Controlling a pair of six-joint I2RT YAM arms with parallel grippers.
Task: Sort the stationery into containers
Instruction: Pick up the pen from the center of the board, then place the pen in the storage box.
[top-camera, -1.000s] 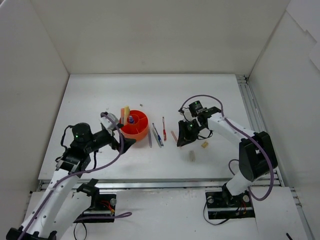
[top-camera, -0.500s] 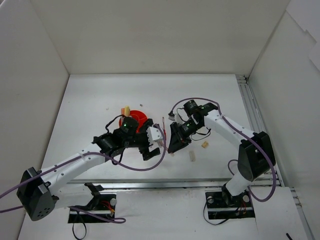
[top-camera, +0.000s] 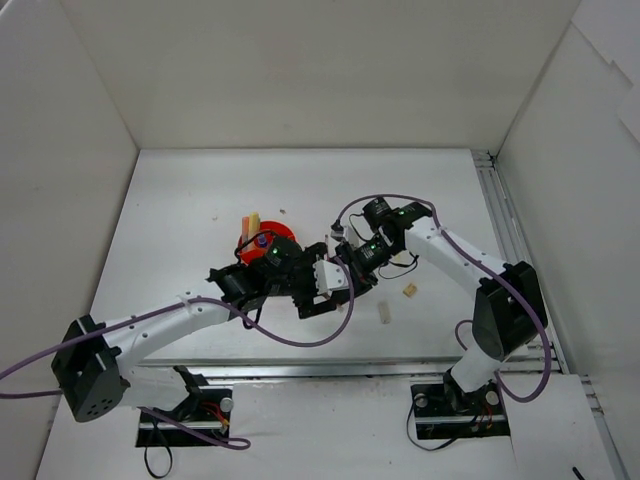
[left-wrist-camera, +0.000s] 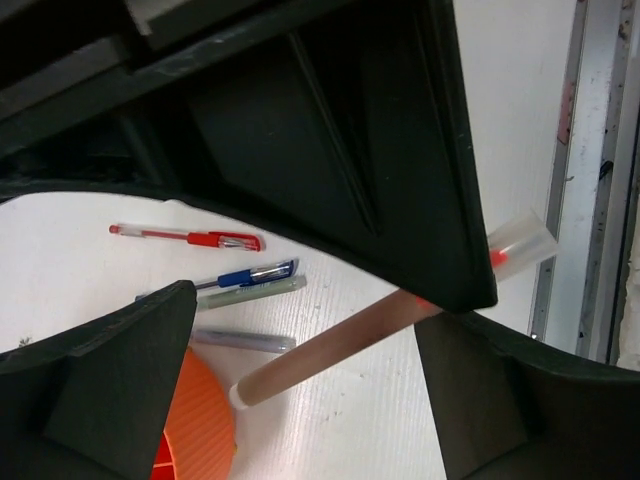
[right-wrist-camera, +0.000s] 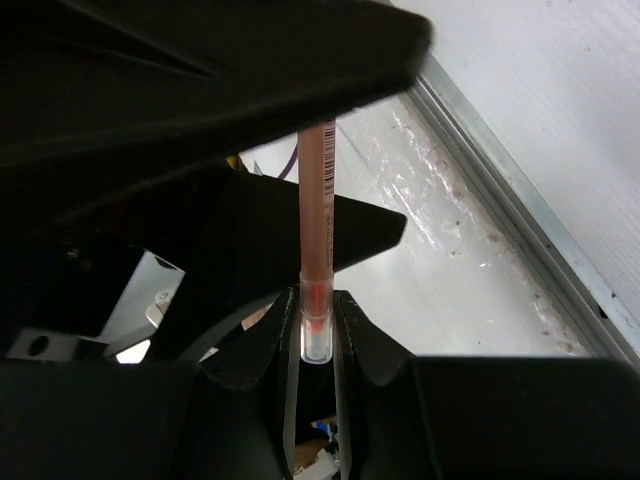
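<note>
Right wrist view: the pale pink pen (right-wrist-camera: 316, 230) stands straight up between the right fingers (right-wrist-camera: 368, 350). Its clear cap end, with a bit of red inside, sits down in the pinch.
Left wrist view: the same pen slants across the gap between the left fingers (left-wrist-camera: 120, 380). Its clear cap end pokes out past the black body of the other arm's fingers.
Pen and worktop: the pen hangs above the white worktop (left-wrist-camera: 340, 440) and is not lying on it.
Only the left wrist view shows: a red pen (left-wrist-camera: 190, 236), a blue pen (left-wrist-camera: 245, 278) and two grey pens (left-wrist-camera: 240, 342) lie flat on the worktop below the held pen. The ribbed wall of the orange bowl (left-wrist-camera: 195, 420) is just beside them.
Only the top view shows: both pairs of fingers are close together just to the right of the bowl. A yellow marker (top-camera: 253, 220) is at the bowl's far edge. A small beige eraser (top-camera: 408, 290) lies on the worktop, well off to the right.
Right fingers: shut tight on the pen's cap end, one on each side.
Left fingers: wide open, one on each side of the pen. I can see no touch between them and the pen.
</note>
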